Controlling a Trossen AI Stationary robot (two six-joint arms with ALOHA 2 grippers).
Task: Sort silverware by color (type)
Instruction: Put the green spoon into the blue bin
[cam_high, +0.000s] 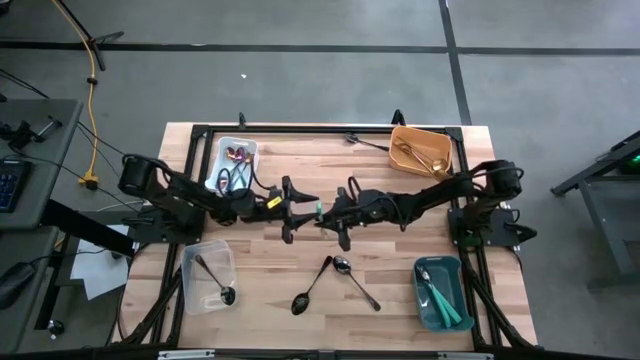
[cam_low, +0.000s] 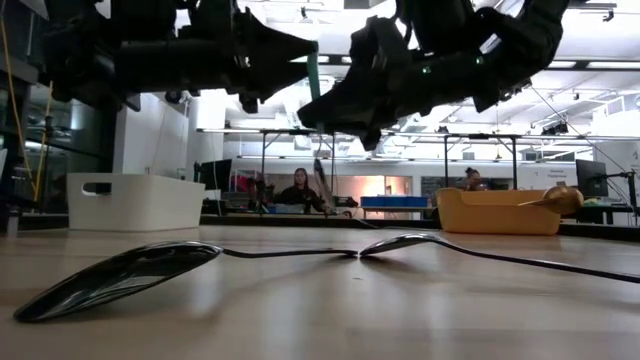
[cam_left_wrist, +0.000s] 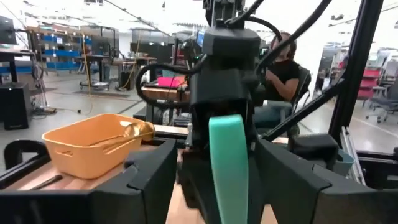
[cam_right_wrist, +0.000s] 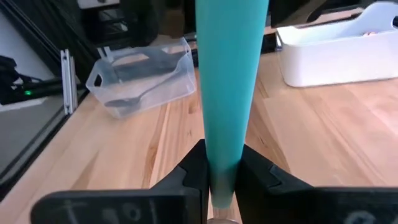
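My two grippers meet above the middle of the table (cam_high: 400, 300). My right gripper (cam_high: 335, 213) is clamped on the teal handle (cam_right_wrist: 230, 81) of a utensil, the fingers (cam_right_wrist: 193, 171) pressed against both sides of it. My left gripper (cam_high: 300, 207) faces it from the nine o'clock side with its fingers (cam_left_wrist: 146, 180) spread wide; the teal handle stands between them, and neither finger touches it.

On the wood toward six o'clock from my grippers lie two loose black spoons, their ends nearly meeting in the low view.

At the table's ten o'clock corner a white bin (cam_high: 226, 152) holds several utensils, some of them iridescent. At two o'clock an orange bin (cam_high: 445, 147) holds gold utensils (cam_high: 418, 157). At eight o'clock a clear bin (cam_high: 190, 270) holds a black spoon (cam_high: 216, 282). At four o'clock a teal bin (cam_high: 455, 270) holds teal-handled utensils (cam_high: 436, 295).

Beyond the table, a person (cam_low: 297, 190) sits in the room.
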